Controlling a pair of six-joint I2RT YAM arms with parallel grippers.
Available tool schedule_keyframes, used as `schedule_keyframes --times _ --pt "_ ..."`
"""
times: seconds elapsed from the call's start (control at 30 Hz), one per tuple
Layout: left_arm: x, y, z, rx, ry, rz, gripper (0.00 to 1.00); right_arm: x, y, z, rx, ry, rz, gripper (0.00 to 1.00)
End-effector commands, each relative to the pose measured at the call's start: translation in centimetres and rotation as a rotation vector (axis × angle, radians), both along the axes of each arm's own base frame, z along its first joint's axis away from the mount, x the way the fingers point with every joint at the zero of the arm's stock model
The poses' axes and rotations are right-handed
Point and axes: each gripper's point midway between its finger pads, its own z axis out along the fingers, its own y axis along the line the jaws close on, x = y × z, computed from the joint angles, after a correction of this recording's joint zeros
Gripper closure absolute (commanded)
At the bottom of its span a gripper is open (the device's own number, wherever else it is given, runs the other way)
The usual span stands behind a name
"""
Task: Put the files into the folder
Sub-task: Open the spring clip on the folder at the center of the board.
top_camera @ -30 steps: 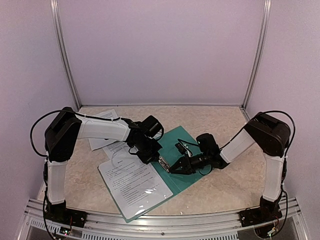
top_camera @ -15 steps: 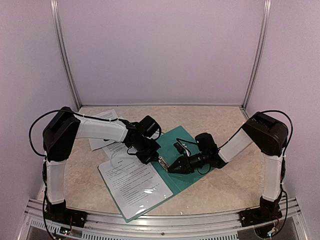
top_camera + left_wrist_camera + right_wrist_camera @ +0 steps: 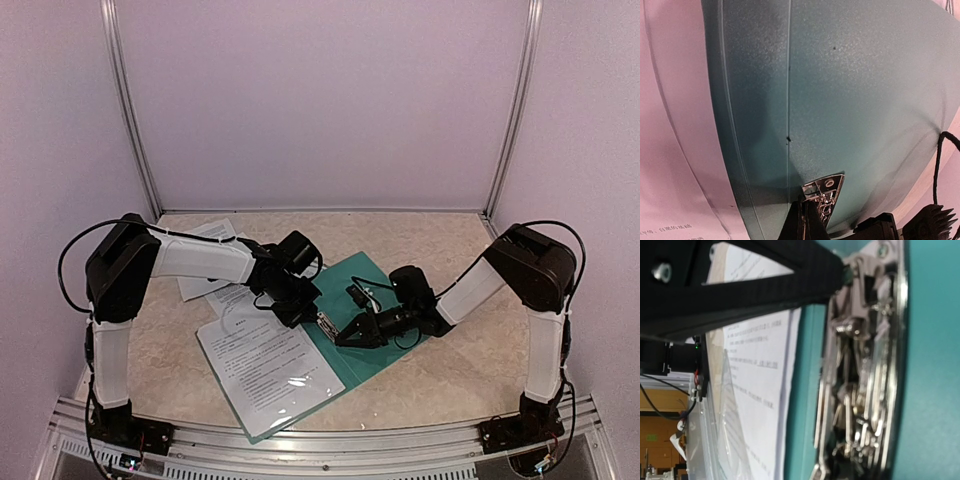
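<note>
The teal folder [image 3: 375, 290] lies open in the middle of the table, with its metal clip [image 3: 328, 325] at the spine. One printed sheet of the files [image 3: 270, 365] rests on the folder's left half; other sheets [image 3: 212, 262] lie behind it on the table. My left gripper [image 3: 805, 212] is shut, its tips together at the far end of the clip [image 3: 826, 191]. My right gripper [image 3: 347, 337] points left at the same clip. The right wrist view is filled by the clip's metal parts [image 3: 865, 385] and the sheet [image 3: 760, 380]; its own jaws do not show clearly.
A clear plastic sleeve [image 3: 727, 430] lies over the sheet near the folder's edge. The table's front rail [image 3: 320, 445] runs just below the folder. White walls and metal posts [image 3: 130, 110] close the back and sides. Both arms meet over the spine.
The right gripper has crept slightly left toward the clip. The left arm stays at the clip. Folder and sheets have not moved.
</note>
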Motion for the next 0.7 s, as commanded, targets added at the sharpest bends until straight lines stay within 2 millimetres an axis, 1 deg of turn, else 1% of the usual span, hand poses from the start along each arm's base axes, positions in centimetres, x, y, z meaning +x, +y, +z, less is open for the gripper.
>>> schedule_keyframes --times 0.0,0.23,0.67 --pt "0.1 -1.5 1.5 -0.069 -0.016 -0.036 1.0 -0.8 -0.1 -3.0 -0.075 0.032 -0.002 0.81" --pt "0.1 -1.7 1.4 -0.067 -0.013 -0.042 1.0 -0.5 -0.5 -3.6 -0.121 0.021 -0.026 0.84" --pt "0.0 -1.6 1.2 -0.062 -0.01 -0.045 1.0 -0.5 -1.3 -5.1 -0.19 0.032 -0.052 1.0"
